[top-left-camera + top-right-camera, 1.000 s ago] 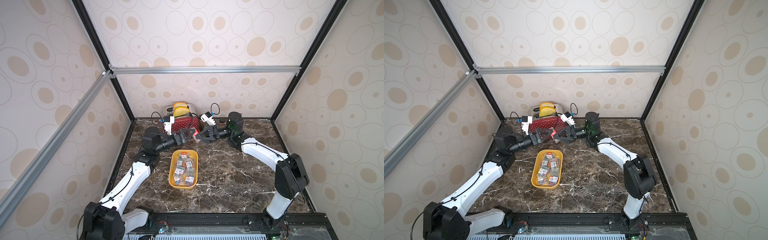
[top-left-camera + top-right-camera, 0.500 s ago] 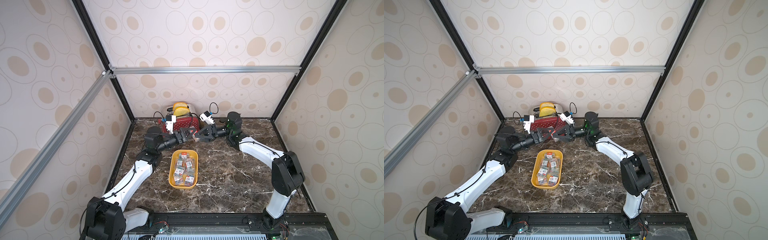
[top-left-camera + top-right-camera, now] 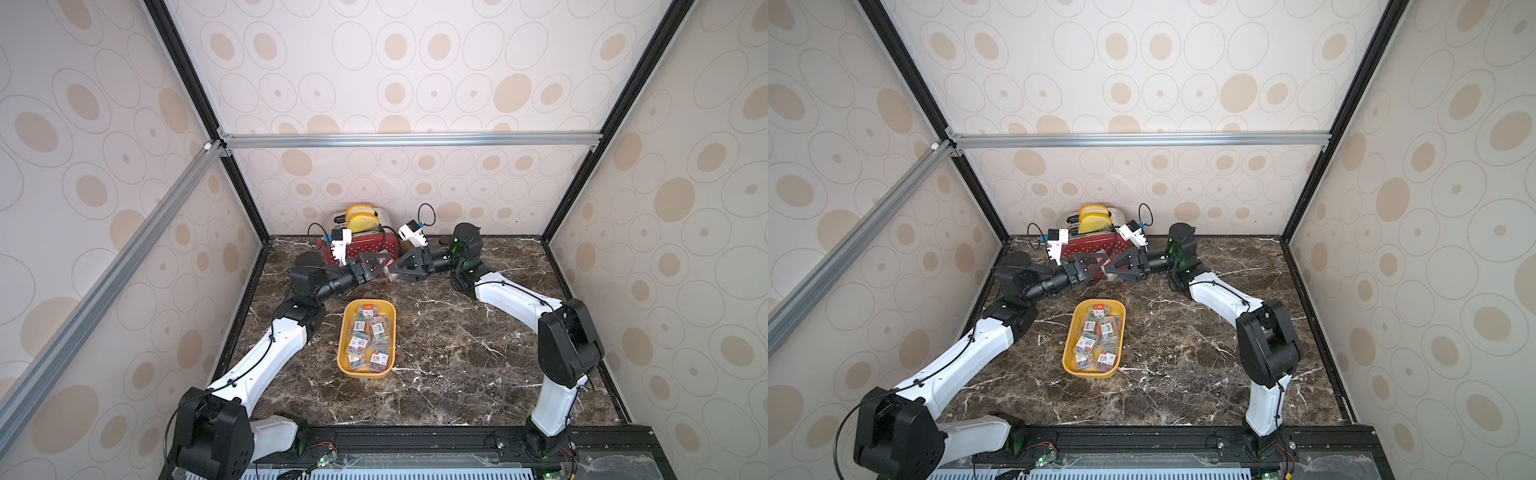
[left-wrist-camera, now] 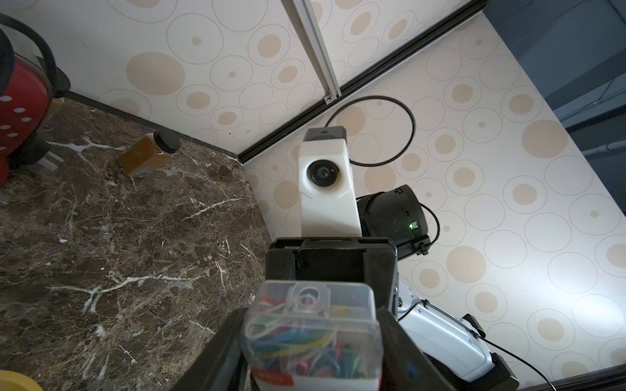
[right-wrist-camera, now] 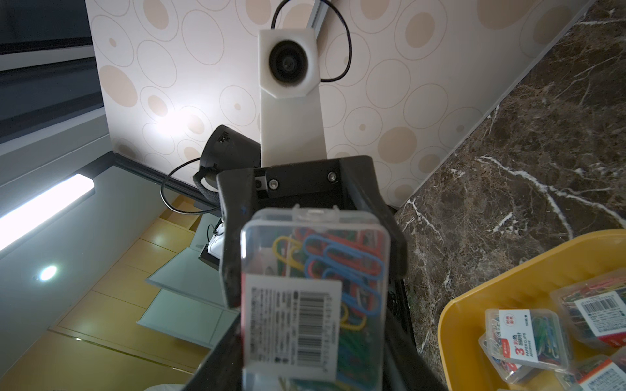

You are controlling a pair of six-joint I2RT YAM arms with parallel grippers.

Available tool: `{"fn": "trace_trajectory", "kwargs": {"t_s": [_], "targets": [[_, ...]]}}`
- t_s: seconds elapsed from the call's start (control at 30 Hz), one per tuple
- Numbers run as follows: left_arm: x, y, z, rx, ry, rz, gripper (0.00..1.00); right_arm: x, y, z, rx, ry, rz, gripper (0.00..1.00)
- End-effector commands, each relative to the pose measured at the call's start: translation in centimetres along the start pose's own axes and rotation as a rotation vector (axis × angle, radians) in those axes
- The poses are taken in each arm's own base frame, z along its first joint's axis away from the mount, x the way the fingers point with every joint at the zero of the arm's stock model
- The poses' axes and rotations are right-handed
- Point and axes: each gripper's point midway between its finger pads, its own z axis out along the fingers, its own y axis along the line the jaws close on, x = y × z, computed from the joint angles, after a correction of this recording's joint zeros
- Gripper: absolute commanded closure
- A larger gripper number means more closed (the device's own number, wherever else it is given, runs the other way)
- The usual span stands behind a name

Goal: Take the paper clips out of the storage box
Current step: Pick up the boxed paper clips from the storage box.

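Paper clips (image 3: pixel 368 336) mostly lying in storage box (image 3: pixel 365 373) on marble table (image 3: pixel 457 353); one case (image 5: pixel 313 287) held in air before red toaster (image 3: pixel 374 245), pinched endwise by right gripper (image 3: pixel 392 273), left gripper (image 3: pixel 382 268) fingers (image 4: pixel 220 359) flanking its other end closely, actual contact impossible to tell

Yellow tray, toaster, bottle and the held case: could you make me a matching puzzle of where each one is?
1. mustard-yellow plastic tray
2. red white-dotted toaster
3. amber bottle with black cap
4. clear plastic case of coloured clips

A. in the air, gripped by the right tool
B. at the back, yellow slices in its slots
C. by itself on the brown marble tabletop
D. mid-tabletop, holding other clip cases

Pairs: 1-D, 2-B, 3-C, 4-A.
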Motion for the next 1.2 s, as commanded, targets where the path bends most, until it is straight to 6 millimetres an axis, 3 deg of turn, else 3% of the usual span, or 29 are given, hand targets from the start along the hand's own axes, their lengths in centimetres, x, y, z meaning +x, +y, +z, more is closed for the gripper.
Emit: {"fn": "trace_trajectory", "kwargs": {"t_s": [0.0,0.1,0.3,0.43,0.57,0.67,0.8,1.0,1.17], "targets": [[-0.4,-1.9,0.3,0.053,0.003,0.05,0.59,-0.3,1.0,0.6,-0.023,0.013,-0.036,0.63],[-0.4,-1.7,0.3,0.041,0.009,0.056,0.64,-0.2,0.8,0.6,-0.021,0.013,-0.033,0.6],[-0.1,-0.8,0.1,-0.025,0.024,0.07,0.72,0.0,0.6,0.4,-0.001,0.024,-0.035,0.4],[0.3,0.7,-0.3,-0.123,0.043,0.072,0.77,0.5,0.4,-0.1,0.049,0.034,-0.047,0.24],[0.7,2.8,-0.7,-0.248,0.07,0.056,0.8,1.3,0.3,-1.5,0.165,0.042,-0.103,0.15],[1.1,4.5,-1.1,-0.337,0.087,0.023,0.83,2.3,-0.4,-2.5,0.314,0.061,-0.163,0.14],[1.3,6.3,-1.1,-0.425,0.105,-0.014,0.86,3.5,-3.1,-4.0,0.534,0.09,-0.22,0.15],[1.8,7.8,-0.5,-0.492,0.145,-0.039,0.87,5.2,-6.3,-3.4,0.721,0.183,-0.331,0.18],[2.1,7.8,0.4,-0.499,0.168,-0.038,0.88,5.3,-8.3,-3.3,0.807,0.188,-0.368,0.19]]}}
